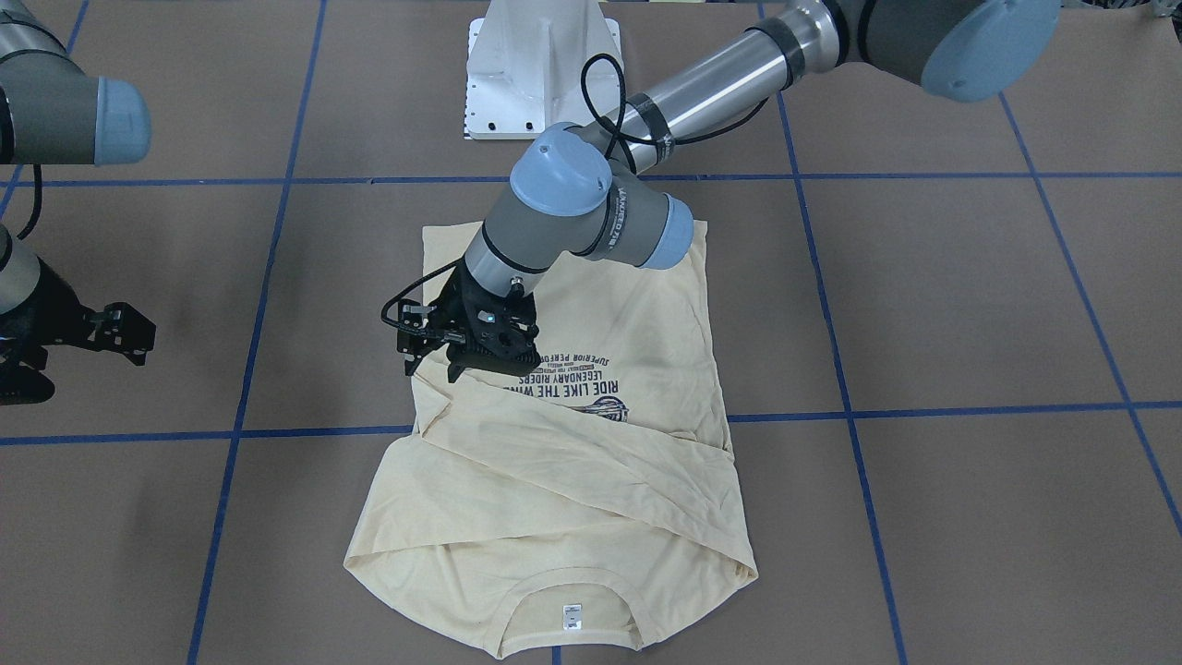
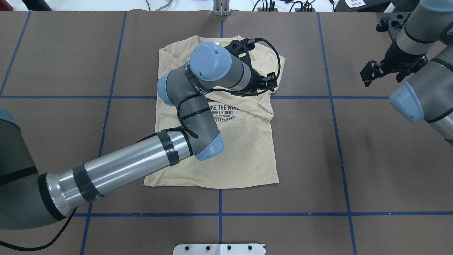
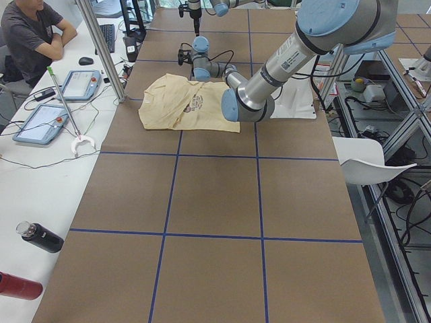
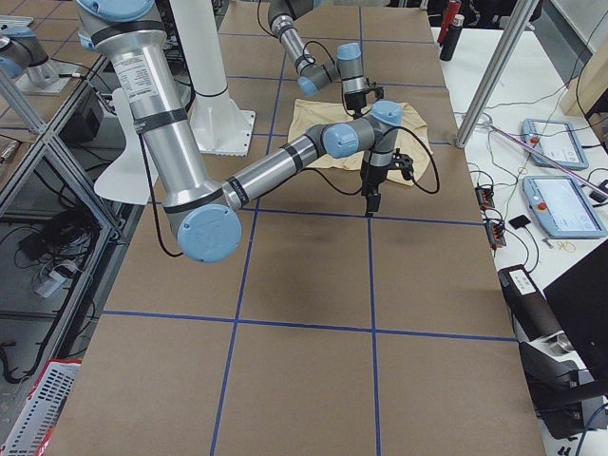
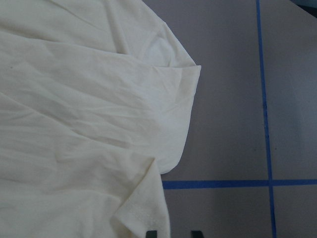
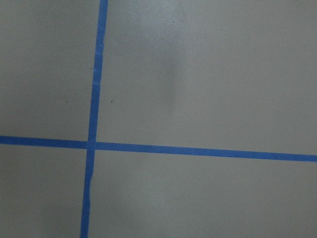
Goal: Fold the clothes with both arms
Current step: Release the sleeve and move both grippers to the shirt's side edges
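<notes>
My left wrist camera shows what the overhead view hides: my left pincer (image 1: 431,374) is spread, its tips over a sleeve hem (image 5: 141,213). The cream T-shirt (image 1: 572,489) lies mid-table (image 1: 923,305), one sleeve folded across its navy print (image 1: 577,383). My right pincer is open.

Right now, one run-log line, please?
pale cream-yellow short-sleeved T-shirt: flat, partly folded | left gripper: open, over it | right gripper: aside, open
</notes>
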Tool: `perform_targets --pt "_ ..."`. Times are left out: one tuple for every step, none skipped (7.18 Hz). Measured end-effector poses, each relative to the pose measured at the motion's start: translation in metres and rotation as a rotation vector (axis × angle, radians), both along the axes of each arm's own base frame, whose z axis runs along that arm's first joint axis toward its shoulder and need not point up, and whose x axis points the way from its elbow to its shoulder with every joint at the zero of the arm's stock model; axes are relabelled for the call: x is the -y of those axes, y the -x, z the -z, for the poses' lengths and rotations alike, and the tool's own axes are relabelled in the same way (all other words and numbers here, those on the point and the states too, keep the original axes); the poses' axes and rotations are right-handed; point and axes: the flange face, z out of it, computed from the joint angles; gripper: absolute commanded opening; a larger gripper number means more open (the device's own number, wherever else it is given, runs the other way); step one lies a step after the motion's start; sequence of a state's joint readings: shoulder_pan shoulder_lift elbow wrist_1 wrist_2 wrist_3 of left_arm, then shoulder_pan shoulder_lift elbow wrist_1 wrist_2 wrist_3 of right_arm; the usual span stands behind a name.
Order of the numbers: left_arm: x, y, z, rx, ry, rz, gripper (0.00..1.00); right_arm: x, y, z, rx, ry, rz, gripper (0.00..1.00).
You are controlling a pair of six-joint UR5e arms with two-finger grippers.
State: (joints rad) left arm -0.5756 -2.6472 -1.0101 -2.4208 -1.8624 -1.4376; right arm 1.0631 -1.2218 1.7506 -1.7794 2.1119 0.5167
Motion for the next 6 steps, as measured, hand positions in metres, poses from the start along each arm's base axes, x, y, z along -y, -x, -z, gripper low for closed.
perform_targets --pt "0.002 0.005 0.001 -0.009 -0.009 0.008 1.0 0.0 0.001 0.001 0.011 0.006 0.004 1.0" --pt "0.006 0.017 -0.002 -0.018 -0.015 0.014 1.0 -0.001 0.003 0.005 0.038 0.015 0.011 1.0" --pt "0.006 0.044 -0.016 -0.028 -0.015 0.004 1.0 -0.003 0.006 0.012 0.082 0.026 0.014 1.0" --pt "0.001 0.079 -0.035 -0.025 -0.004 -0.012 1.0 -0.006 0.012 0.022 0.129 0.034 -0.003 1.0" --pt "-0.009 0.114 -0.049 -0.003 0.011 -0.014 1.0 -0.012 0.024 0.031 0.177 0.038 -0.044 1.0" --pt "-0.021 0.146 -0.056 0.029 0.016 -0.012 1.0 -0.025 0.047 0.043 0.239 0.052 -0.098 1.0"
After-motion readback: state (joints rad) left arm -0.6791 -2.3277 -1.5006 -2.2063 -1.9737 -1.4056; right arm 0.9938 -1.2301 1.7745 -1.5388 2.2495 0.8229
